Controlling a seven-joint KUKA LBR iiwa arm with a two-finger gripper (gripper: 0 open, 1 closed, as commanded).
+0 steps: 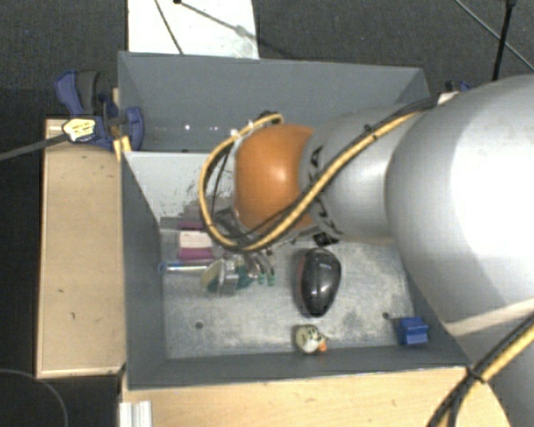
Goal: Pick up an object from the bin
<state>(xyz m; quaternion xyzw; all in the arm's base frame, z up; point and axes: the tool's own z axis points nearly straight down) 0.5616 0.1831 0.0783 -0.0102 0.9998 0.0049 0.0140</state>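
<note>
My gripper (253, 263) reaches down below the orange wrist cover, in the left half of the bin, close to the floor. Right under it and a little to its left lies a small greenish and clear thing (221, 279) with a thin pale handle pointing left. Just beyond that, against the left wall, rests a purple and pink flat piece (194, 245). A black computer mouse (319, 281) lies on the bin floor to the right of the gripper, apart from it. The view shows nothing held.
A small white and orange figure (309, 338) sits near the front wall. A blue block (412, 331) lies in the front right corner. The big grey arm covers the bin's right and rear.
</note>
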